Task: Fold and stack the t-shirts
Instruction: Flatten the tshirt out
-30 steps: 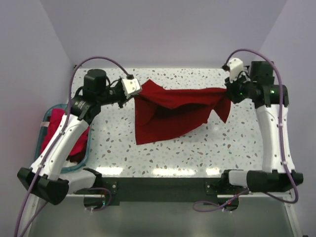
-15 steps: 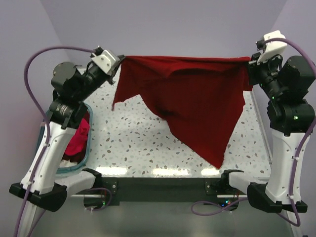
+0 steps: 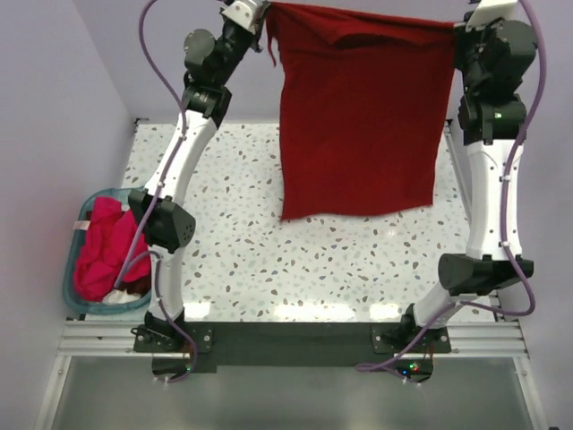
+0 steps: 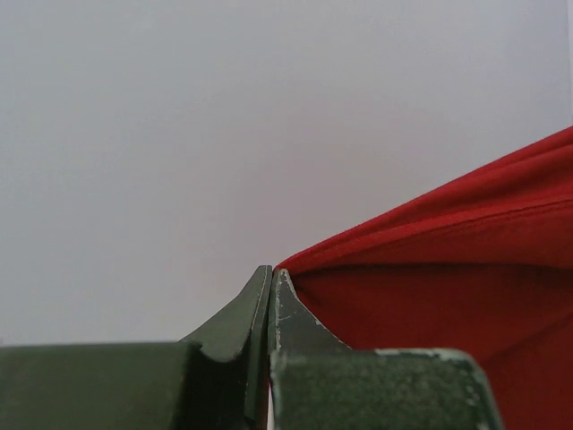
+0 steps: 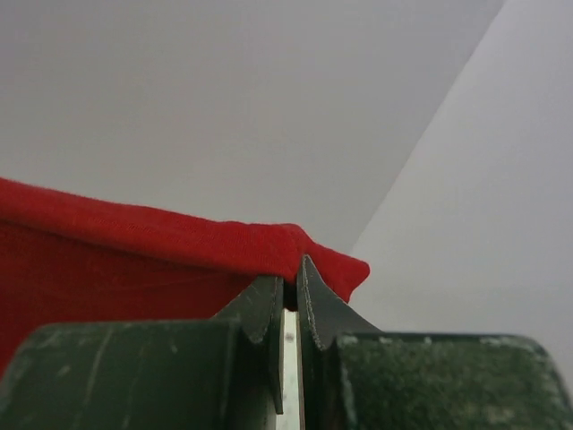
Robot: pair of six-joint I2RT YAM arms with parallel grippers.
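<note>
A deep crimson t-shirt (image 3: pixel 363 116) hangs stretched between both raised arms, high above the table, its lower edge free. My left gripper (image 3: pixel 265 7) is shut on its top left corner; in the left wrist view (image 4: pixel 271 273) the cloth (image 4: pixel 448 278) runs off to the right. My right gripper (image 3: pixel 458 25) is shut on the top right corner; in the right wrist view (image 5: pixel 291 269) the cloth (image 5: pixel 134 251) bunches over the fingertips. Brighter pinkish-red t-shirts (image 3: pixel 103 251) lie heaped in the basket at the left.
A teal plastic basket (image 3: pixel 73 296) sits at the table's left edge. The speckled white table (image 3: pixel 242 233) lies under the hanging shirt. Pale walls close in at the back and both sides. Purple cables loop from both arms.
Both arms have risen far up and carried the crimson shirt off the table. It was bunched and slack, and now hangs flat and spread between the grippers.
</note>
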